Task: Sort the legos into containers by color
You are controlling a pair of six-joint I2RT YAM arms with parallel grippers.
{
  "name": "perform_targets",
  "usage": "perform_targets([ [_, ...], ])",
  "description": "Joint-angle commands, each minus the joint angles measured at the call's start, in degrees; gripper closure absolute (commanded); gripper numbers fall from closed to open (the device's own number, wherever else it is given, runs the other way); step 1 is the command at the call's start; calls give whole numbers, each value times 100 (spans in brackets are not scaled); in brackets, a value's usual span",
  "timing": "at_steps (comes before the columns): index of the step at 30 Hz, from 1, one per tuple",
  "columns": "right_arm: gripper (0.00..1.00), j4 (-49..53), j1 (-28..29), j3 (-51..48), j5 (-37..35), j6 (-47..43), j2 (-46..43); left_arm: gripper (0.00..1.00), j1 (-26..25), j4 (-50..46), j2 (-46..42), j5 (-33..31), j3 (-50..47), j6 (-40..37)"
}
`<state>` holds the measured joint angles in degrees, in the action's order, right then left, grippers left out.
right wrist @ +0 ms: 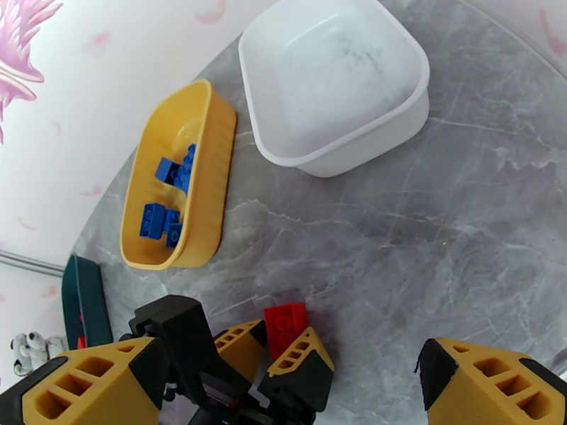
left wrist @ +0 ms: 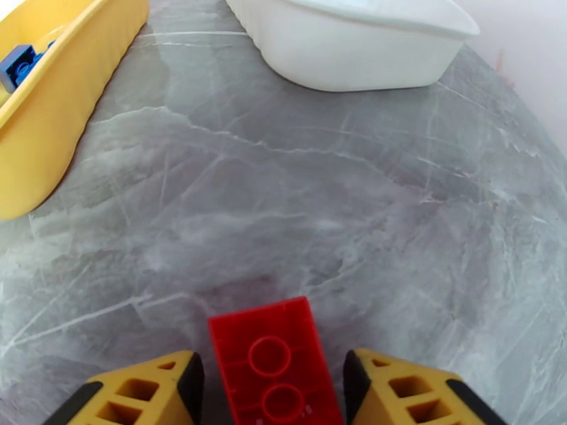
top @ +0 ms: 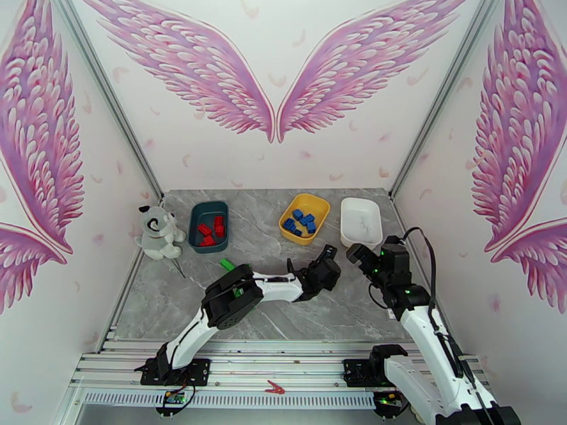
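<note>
Left gripper (left wrist: 273, 380) is sitting low over the grey marble table (left wrist: 298, 207), its jaws straddling a single red brick (left wrist: 266, 345). The brick is lying flat on the bare table, studs down. A thin strip of table is showing between the brick and each yellow fingertip (left wrist: 152, 391), so the jaws are standing slightly apart around it and are not clamping it. The brick is resting in front of the gap between the yellow tray (top: 315, 200) and the white tray (top: 361, 221), touching neither.

Right gripper (top: 356, 253) is hovering just beside the left one, near the front edge of the white tray. Its fingers (right wrist: 489, 384) are spread wide and gripping nothing.

The yellow tray is holding several blue bricks (top: 301, 221). The teal tray (top: 209, 210), further left, is holding several red bricks (top: 210, 230). Some green bricks are lying loose on the table in front of the teal tray, close to the left arm's elbow. A plush dog (top: 159, 231) is sitting just left of the teal tray
</note>
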<state>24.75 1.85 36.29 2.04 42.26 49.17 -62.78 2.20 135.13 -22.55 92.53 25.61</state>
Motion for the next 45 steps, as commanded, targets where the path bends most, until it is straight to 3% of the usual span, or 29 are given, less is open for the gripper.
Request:
perform_targets([
  [1,0,23,-61,-79,129,72,-72,51,-19,-301,181,-183,283,-11],
  [10,0,-65,-70,-123,248,84,-90,72,12,-154,66,-136,133,-33],
  [18,1,-252,-66,-225,471,11,-348,77,15,270,-920,-228,-844,-149],
  [25,5,-1111,36,-440,1429,-80,-170,77,189,110,-2102,-382,-1710,-351],
  [38,5,-1283,1975,456,1106,-886,1369,77,1149,-812,-4057,-386,-2680,-517],
  [45,7,-1673,2928,861,1382,-1227,2279,77,2072,-1276,-4762,-113,-2924,-564],
])
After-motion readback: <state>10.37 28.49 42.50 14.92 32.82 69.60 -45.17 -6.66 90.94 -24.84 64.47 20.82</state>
